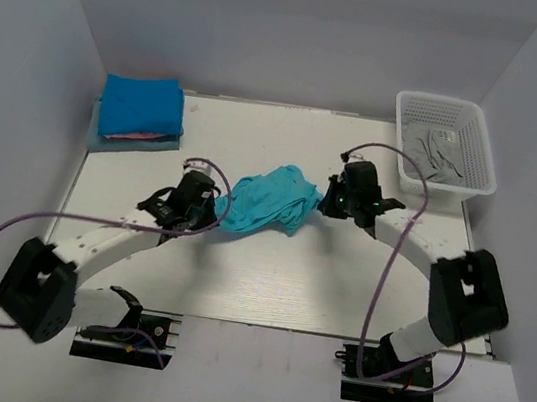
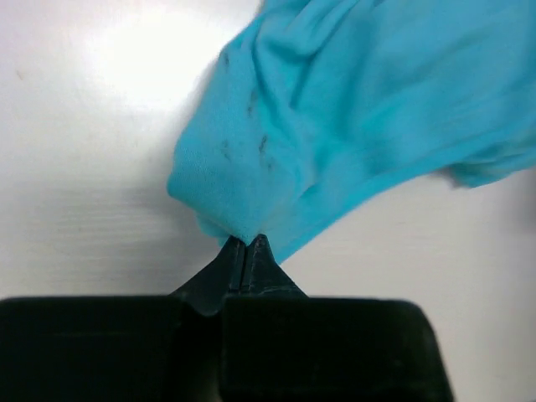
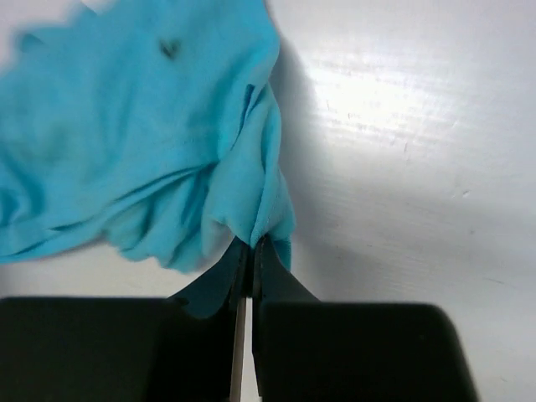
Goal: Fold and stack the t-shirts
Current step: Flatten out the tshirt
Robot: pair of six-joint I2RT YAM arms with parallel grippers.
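Note:
A bright turquoise t-shirt (image 1: 267, 199) hangs bunched between my two grippers over the middle of the table. My left gripper (image 1: 215, 208) is shut on its left end; the left wrist view shows the cloth (image 2: 352, 117) pinched at the fingertips (image 2: 245, 244). My right gripper (image 1: 329, 202) is shut on its right end; the right wrist view shows the cloth (image 3: 142, 142) pinched at the fingertips (image 3: 251, 244). A stack of folded t-shirts (image 1: 140, 111), deep blue on top with pink and pale grey-blue edges below, lies at the back left.
A white lattice basket (image 1: 477, 156) stands at the back right with grey fabric (image 1: 439, 154) inside. White walls close the table on the left, back and right.

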